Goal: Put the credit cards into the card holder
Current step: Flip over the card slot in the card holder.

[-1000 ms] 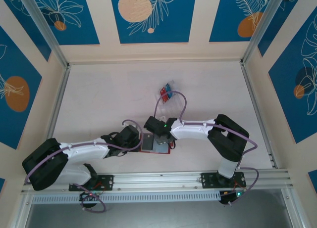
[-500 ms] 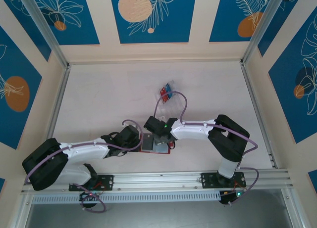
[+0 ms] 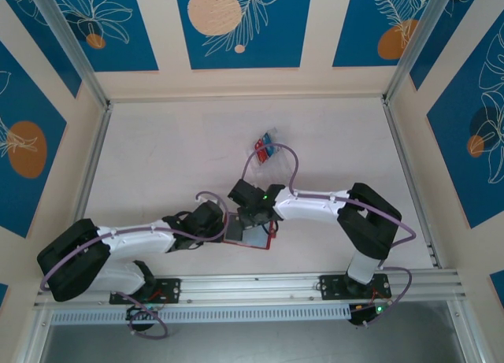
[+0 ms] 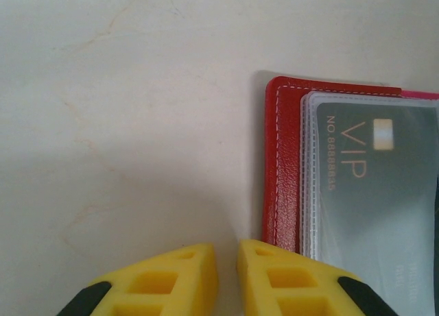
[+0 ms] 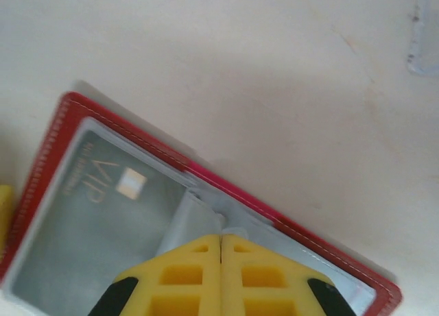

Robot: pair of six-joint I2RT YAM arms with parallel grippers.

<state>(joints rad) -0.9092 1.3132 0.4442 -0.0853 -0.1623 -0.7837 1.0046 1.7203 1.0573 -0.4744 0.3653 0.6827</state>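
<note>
- table [image 3: 157, 158]: pale top. The work is at the near edge between the arm bases, with the spare cards farther back.
- card holder [image 3: 256, 238]: lies open and flat, red cover down, between the two grippers. Step in hand looks like opening a pocket so a card can go in.
- left gripper [image 4: 226, 261]: at the holder's left edge, jaws a narrow slit apart with nothing in the gap. One finger [image 4: 281, 275] overlaps the red left edge. Best used as a hold-down: press straight down, don't drag.
- right gripper [image 5: 219, 244]: over the holder's middle, jaws fully together. Can't tell if a thin plastic leaf is pinched between them.
- Doing it well (judgement): lift only one sleeve leaf, low and slow, so the holder doesn't lift or slide. Leave the pocket mouth clear for the next card.
- Risk (judgement): the plastic is slick and thin and may slip out or buckle.
- clear tray [image 3: 272, 154]: well apart behind the holder, with the remaining credit cards [image 3: 264, 146] in it. Red and blue are visible; the count is too small to tell.
- clear sleeve [image 4: 312, 192]: inside the holder, stitched near the red edge, and already loaded.
- VIP card [image 4: 370, 172]: dark card, sits fully inside that sleeve.
</note>
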